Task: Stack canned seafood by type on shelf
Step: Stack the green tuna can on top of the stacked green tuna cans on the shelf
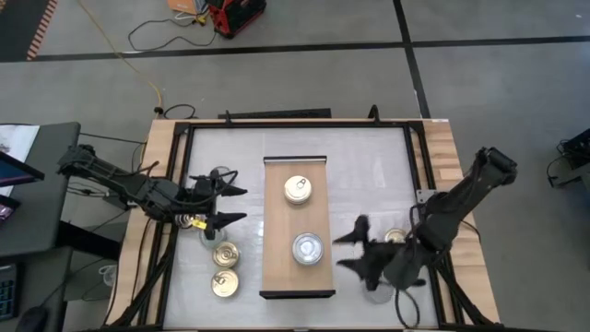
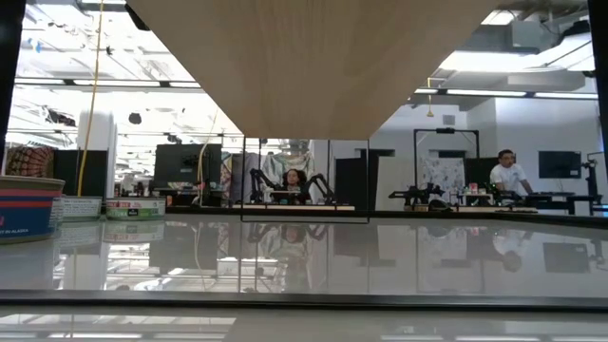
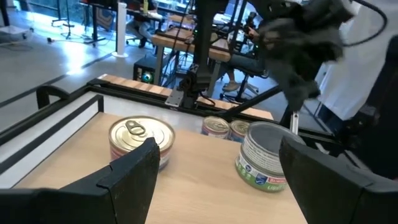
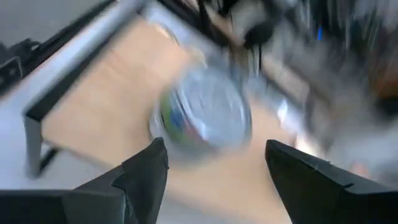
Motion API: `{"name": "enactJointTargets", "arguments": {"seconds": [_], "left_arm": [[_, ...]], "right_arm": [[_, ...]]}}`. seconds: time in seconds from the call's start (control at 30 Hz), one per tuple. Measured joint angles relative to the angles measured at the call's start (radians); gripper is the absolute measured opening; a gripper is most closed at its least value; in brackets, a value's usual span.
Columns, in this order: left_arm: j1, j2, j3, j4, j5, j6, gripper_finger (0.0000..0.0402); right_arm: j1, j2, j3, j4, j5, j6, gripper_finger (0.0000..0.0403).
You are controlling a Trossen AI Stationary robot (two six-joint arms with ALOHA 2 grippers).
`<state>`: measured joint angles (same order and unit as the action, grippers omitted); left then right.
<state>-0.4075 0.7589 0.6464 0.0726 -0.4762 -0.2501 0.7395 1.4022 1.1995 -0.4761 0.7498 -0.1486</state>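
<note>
The shelf [image 1: 297,273], a light-wood board, lies lengthwise in the middle of the white table. Two cans of seafood stand on it: a gold-lidded one [image 1: 297,190] toward the far end and a silver-lidded one [image 1: 308,248] toward the near end. My left gripper [image 1: 235,205] hovers open just left of the shelf, pointing level at it; its wrist view shows the gold can [image 3: 142,140] and the silver can [image 3: 264,155] ahead of its fingers. My right gripper [image 1: 350,249] is open just right of the shelf, slanting down toward the silver can [image 4: 202,118], which lies ahead of its fingers [image 4: 155,158].
Loose cans stand on the table left of the shelf [image 1: 226,254] [image 1: 224,283], with one under the left arm [image 1: 196,221], and others sit right of it [image 1: 395,237]. A dark frame [image 1: 417,157] borders the table. In the low view the shelf's underside [image 2: 313,66] fills the top.
</note>
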Motion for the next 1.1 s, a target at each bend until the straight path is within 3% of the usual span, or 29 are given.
{"name": "enactJointTargets", "arguments": {"seconds": [0.07,0.17,0.3,0.5,0.67,0.9,1.1], "left_arm": [[-0.004,0.000,0.000,-0.006,-0.007,0.019,0.0316],[-0.005,0.000,0.000,-0.006,-0.022,0.039,0.0316],[-0.005,0.000,0.000,-0.006,-0.023,0.061,0.0316],[-0.005,0.000,0.000,-0.007,-0.023,0.063,0.0316],[-0.005,0.000,0.000,-0.015,-0.023,0.056,0.0316],[-0.005,0.000,0.000,-0.014,-0.026,0.070,0.0316],[-0.005,0.000,0.000,-0.017,-0.027,0.070,0.0316]], "right_arm": [[0.001,-0.042,0.000,-0.165,-0.028,0.291,0.0302],[-0.001,-0.085,-0.004,-0.376,-0.162,0.653,0.0302],[-0.042,-0.085,-0.085,-0.420,-0.442,0.864,0.0302],[-0.087,-0.002,-0.211,-0.286,-0.755,0.920,0.0301],[-0.088,0.079,-0.225,-0.219,-0.898,0.929,0.0301],[-0.088,0.147,-0.226,-0.249,-0.991,0.888,0.0296],[-0.093,0.169,-0.225,-0.268,-0.974,0.844,0.0244]]}}
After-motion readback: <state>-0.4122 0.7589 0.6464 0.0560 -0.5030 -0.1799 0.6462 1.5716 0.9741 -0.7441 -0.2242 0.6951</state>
